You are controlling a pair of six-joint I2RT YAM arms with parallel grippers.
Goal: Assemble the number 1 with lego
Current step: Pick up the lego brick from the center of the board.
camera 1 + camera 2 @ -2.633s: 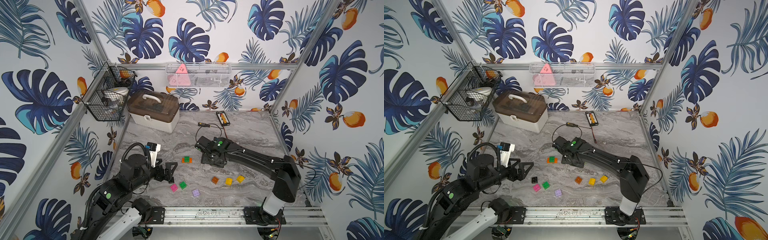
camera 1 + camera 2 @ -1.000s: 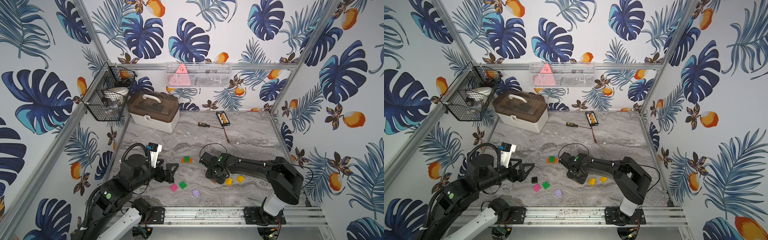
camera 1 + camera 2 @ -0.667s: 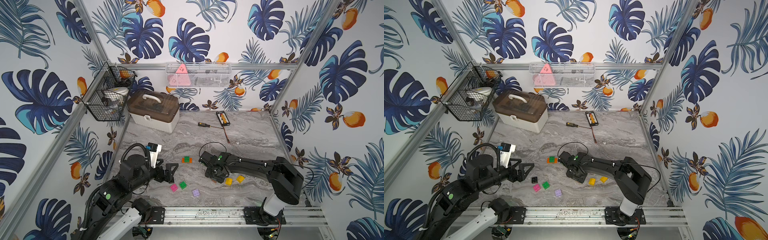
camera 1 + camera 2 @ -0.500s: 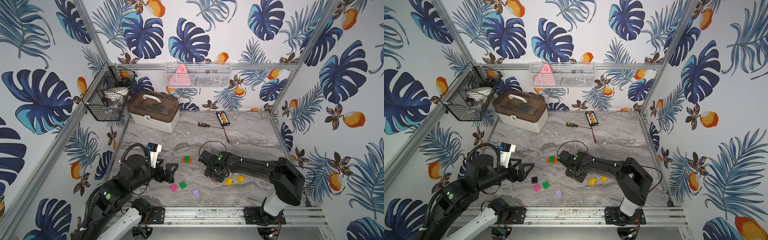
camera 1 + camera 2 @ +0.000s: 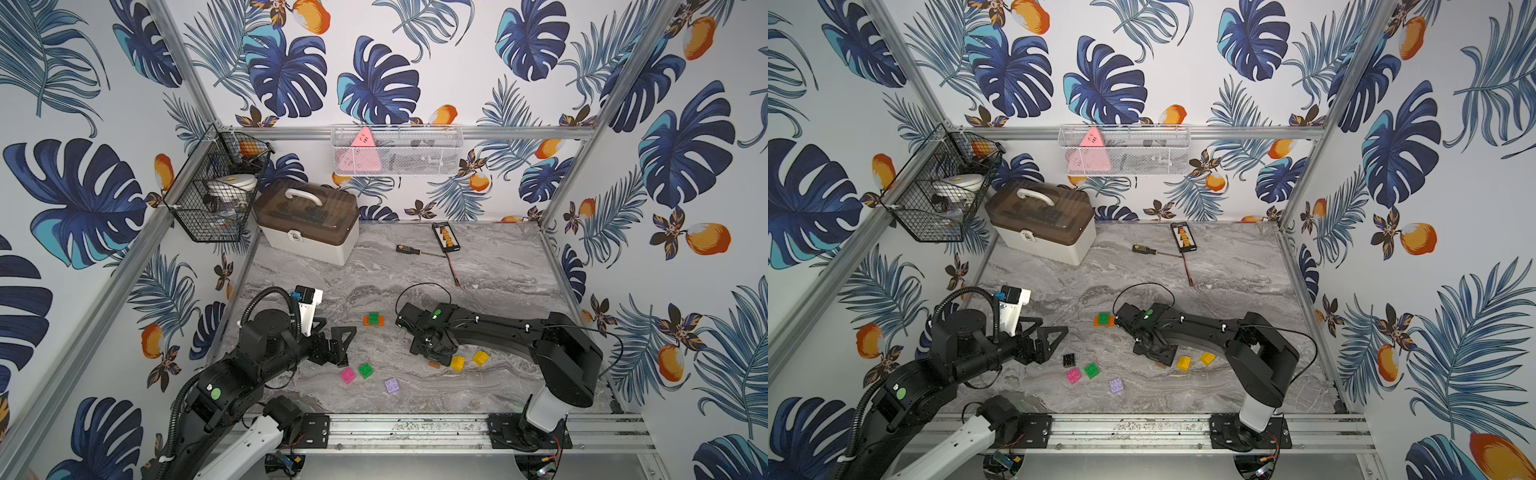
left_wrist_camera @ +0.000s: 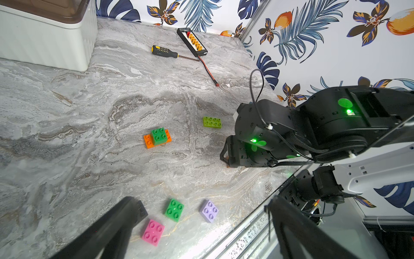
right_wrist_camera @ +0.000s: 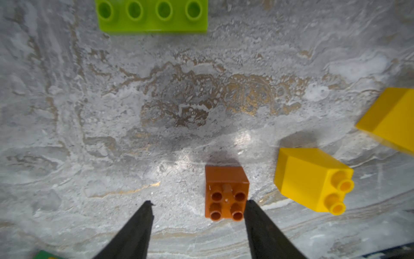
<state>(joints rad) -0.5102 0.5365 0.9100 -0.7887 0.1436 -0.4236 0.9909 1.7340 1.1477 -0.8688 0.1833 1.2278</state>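
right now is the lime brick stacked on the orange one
No, the lime brick lies alone; a green brick tops the orange brick.

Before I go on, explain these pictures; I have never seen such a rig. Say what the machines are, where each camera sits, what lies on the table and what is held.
Two black robot arms work at a marble table, each ending in a two-fingered gripper. Two pictures look down from overhead; two come from cameras on the wrists. Loose lego lies there: a green brick on an orange brick, plus lime, pink, lilac, black, another green and two yellow ones. The left gripper is open and empty. The right gripper is open too: a brown brick sits upright between its fingers, nearer one, unclamped.
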